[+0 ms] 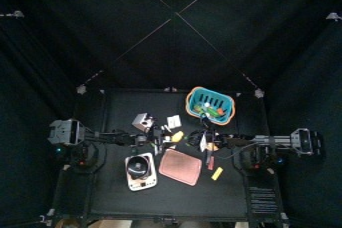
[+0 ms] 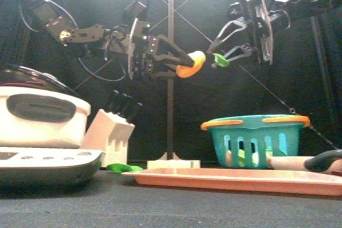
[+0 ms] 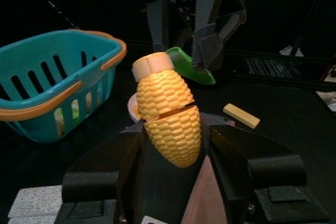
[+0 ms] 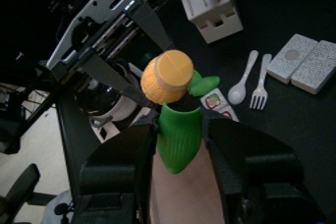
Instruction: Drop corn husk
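The left gripper is clamped on the corn cob, held in mid-air. At its three o'clock in the front view, the right gripper grips the green corn husk, seemingly peeled away. What remains is letting the husk fall, probably onto the table. No writing is legible.
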Controlling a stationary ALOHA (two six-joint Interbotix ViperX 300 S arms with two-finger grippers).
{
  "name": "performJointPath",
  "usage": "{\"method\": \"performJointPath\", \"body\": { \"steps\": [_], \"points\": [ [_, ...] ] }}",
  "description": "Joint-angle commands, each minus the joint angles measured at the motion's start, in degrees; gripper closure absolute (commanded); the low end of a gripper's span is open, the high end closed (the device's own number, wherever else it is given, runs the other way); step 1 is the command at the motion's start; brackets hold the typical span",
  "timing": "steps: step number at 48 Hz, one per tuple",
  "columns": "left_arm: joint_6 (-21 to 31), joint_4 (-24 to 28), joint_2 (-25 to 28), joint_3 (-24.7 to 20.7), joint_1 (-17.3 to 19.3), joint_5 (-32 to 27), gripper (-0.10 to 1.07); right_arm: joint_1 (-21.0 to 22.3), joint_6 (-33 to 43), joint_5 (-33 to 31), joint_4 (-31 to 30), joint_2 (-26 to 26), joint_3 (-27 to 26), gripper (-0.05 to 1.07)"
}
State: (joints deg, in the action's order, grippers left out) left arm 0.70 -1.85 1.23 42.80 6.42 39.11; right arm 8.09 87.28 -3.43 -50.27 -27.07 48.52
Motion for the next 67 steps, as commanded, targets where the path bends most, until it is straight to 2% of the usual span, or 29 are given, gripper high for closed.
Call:
{"method": "performJointPath", "body": {
  "steps": [1, 6, 11, 19, 30, 42, 52, 67],
  "points": [
    [-0.2, -0.1, -1.1, -0.4, 0.2, 0.4, 0.37, -0.1, -0.1, 0.2, 0.1, -0.8, -0.4, 0.94],
    [-0.4, 0.2, -2.7, 0.8, 0.5, 0.5, 0.37, -0.1, 0.0, 0.2, 0.1, 0.0, -0.5, 0.94],
    [-1.0, 1.2, -6.7, 3.3, 1.2, 0.4, 0.37, -0.1, 0.0, 0.4, 0.1, 2.0, -1.3, 0.94],
    [-2.0, 1.9, -14.1, 8.3, 2.7, 0.4, 0.37, 0.4, 0.0, 0.4, -0.2, 8.3, -4.3, 0.94],
    [-2.2, 2.3, -21.8, 15.6, 2.8, 0.3, 0.37, 0.3, -0.5, 0.9, -0.3, 19.5, -13.0, 0.95],
    [-2.1, 7.8, -28.2, 21.3, 2.9, 0.0, 0.37, 0.4, -0.5, 1.1, -0.6, 30.8, -22.7, 0.94],
    [-2.1, 10.0, -32.3, 24.6, 2.6, 0.0, 0.37, 0.5, -0.2, 1.0, 0.0, 38.8, -27.9, 0.94],
    [-2.1, 11.8, -32.8, 25.3, 2.6, -0.3, 0.37, 1.0, -0.2, -0.7, 0.0, 46.0, -32.5, 0.94]
  ]
}}
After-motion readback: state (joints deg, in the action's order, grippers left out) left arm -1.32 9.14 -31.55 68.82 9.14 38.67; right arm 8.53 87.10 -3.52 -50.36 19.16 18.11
